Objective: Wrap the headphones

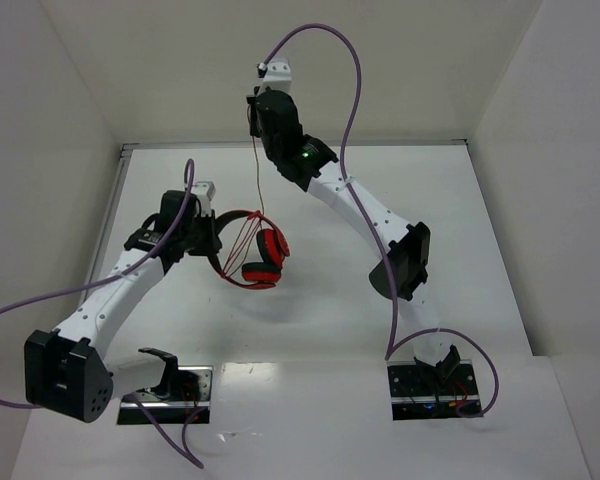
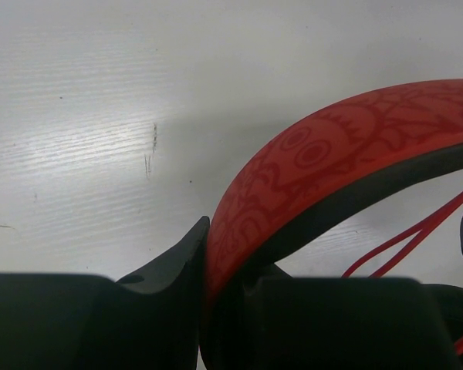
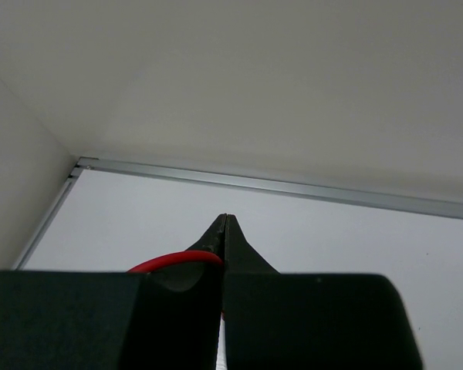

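Left fingers [image 1: 210, 238] clamped on the headband [image 2: 332, 154]; it sits right between them and arcs away to their right. The headphones [image 1: 263, 255] hang off that grip, ear cups [image 1: 270, 245] just beyond the fingers on the far side from the arm. Can't tell if the cups touch the desk [image 1: 450, 220] or hang clear of it.

Right fingers [image 3: 224, 231] pressed together, raised high near the back wall, pinching the thin red cable [image 1: 257, 175]. It drops from them almost straight down to the headphones. In the right wrist view a short red loop shows just left of the tips.

A few red strands cross inside the headband arc, so wrapping looks partly done, my guess.

Risks:
- Cable is thin and caught only at the tips. A sideways swing around the headband could let it slip out, and the slack would fall.
- The cable run looks near taut. More lift from the right fingers could tug the headband out of the left fingers or strain the cable where it joins the cup.
- Turns already on look loose and could slide off the curve if tension drops.
- The right arm must circle close to the left fingers, so a bump is possible.
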`<state>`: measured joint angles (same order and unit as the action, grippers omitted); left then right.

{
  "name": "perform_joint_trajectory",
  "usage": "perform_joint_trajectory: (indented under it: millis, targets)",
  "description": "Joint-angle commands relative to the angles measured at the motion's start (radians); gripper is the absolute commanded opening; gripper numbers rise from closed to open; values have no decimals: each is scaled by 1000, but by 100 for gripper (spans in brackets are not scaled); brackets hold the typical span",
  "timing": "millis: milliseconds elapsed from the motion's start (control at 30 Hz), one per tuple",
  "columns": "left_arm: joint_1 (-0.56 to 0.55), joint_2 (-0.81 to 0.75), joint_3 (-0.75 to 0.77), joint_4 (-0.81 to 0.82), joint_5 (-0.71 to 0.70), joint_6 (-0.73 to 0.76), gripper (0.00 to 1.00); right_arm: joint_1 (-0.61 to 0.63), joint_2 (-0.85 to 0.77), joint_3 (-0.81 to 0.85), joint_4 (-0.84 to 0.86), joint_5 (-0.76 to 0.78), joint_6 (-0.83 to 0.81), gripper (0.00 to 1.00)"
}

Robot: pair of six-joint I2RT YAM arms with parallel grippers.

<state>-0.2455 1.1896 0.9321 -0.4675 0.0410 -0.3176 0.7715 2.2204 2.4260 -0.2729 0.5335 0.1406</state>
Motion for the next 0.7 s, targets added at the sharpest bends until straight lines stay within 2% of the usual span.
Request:
perform_joint_trajectory:
  millis: [0,100,233,367,533,667]
  targets:
    - [-1,-45,-13,78,34,-54,0,-6,8,15,23,34,27,1]
    - [-1,-56,-22,90,4,-80,0,-6,-1,5,-11,83,18,1]
    - [-1,-21,-56,113,-111,-80,0,-6,-11,-1,-46,56,36,1]
    - [-1,65,-38,161,-321,-54,0,-6,-57,-62,-57,33,88,1]
    - [-11,226,63,191,-429,-31,0,-6,-57,-73,-106,-90,183,1]
    - [-11,289,97,265,-577,-40,0,18,-57,-96,-144,-151,231,1]
